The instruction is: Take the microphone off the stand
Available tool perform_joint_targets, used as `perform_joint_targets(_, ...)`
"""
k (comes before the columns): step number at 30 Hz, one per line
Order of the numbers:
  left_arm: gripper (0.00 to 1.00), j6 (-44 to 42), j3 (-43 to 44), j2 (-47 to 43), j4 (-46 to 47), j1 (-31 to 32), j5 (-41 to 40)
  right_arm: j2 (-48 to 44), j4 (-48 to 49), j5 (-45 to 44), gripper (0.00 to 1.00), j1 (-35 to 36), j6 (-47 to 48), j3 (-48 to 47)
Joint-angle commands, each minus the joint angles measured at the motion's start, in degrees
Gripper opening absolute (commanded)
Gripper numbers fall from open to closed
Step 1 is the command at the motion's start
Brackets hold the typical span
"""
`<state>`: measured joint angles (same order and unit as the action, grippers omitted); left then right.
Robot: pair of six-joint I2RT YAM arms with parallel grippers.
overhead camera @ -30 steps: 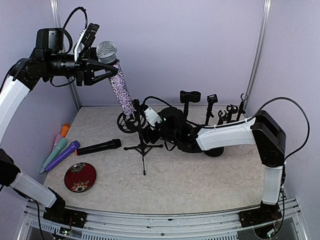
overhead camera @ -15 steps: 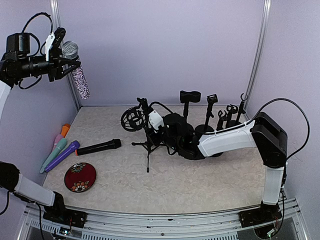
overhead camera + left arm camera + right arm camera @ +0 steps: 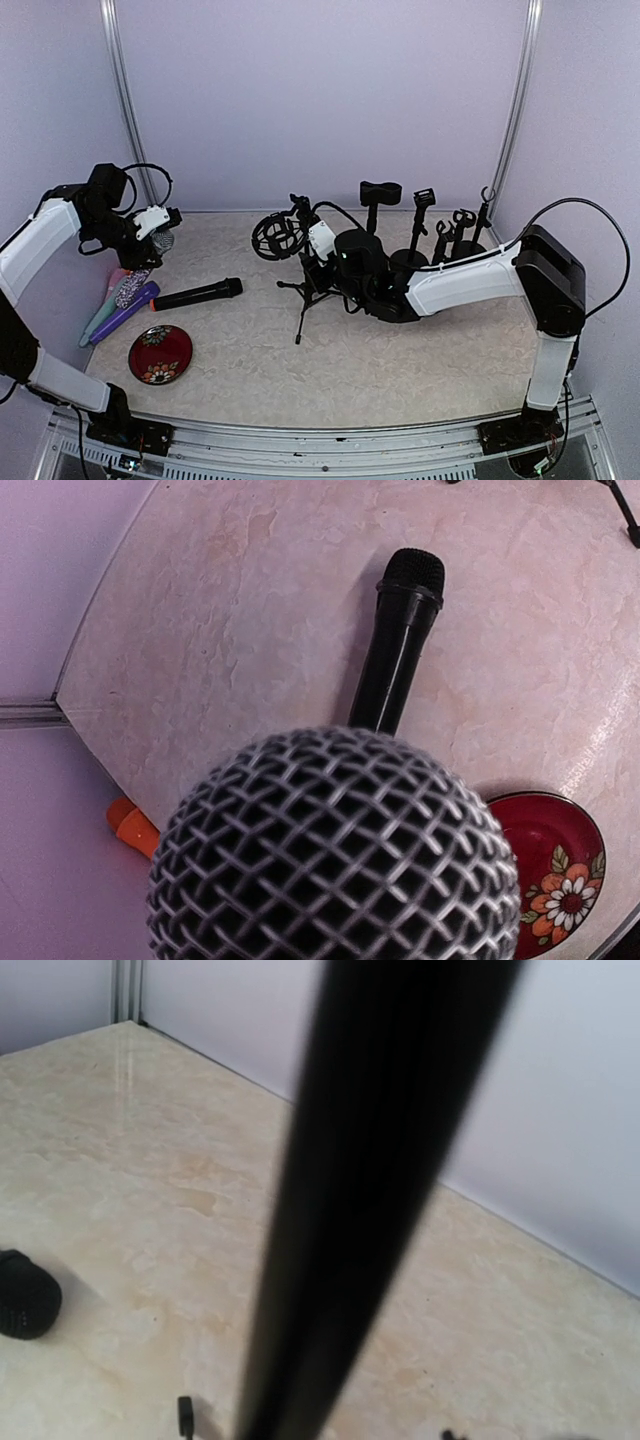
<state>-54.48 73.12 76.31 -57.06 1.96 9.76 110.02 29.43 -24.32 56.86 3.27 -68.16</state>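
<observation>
The glittery microphone (image 3: 138,274) with a silver mesh head (image 3: 335,852) is off the stand and hangs low at the left side of the table. My left gripper (image 3: 152,238) is shut on it just below the head, which fills the bottom of the left wrist view and hides the fingers. The black tripod stand (image 3: 304,292) leans at mid-table, its round shock mount (image 3: 273,237) empty. My right gripper (image 3: 322,262) is shut on the stand's pole (image 3: 370,1190), which crosses the right wrist view as a blurred black bar.
A black microphone (image 3: 197,294) (image 3: 397,645) lies on the table beside a red flowered plate (image 3: 160,353) (image 3: 560,880). Coloured microphones (image 3: 112,305) lie by the left wall. Several other stands and clips (image 3: 430,228) stand at the back right.
My left arm has swung the microphone from high above the stand down to the table's left side. The right gripper has closed on the pole, and the stand has shifted slightly right.
</observation>
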Motion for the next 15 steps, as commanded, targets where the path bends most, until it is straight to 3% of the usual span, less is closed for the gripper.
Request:
perform_joint_targets(1,0.18,-0.39,-0.97,0.0,5.56,0.35,-4.71,-1.7,-2.85,-2.71,0.5,-0.32,-1.44,1.89)
perform_joint_targets(9,0.17,-0.49,-10.07,1.23,13.31,-2.4,-4.31,-3.15,-1.58,-3.26,0.5,0.01,-1.74,3.76)
perform_joint_targets(15,0.18,1.79,-11.02,5.94,17.13,-3.12,-3.91,-4.32,-0.45,-3.3,0.5,0.19,-1.93,4.89)
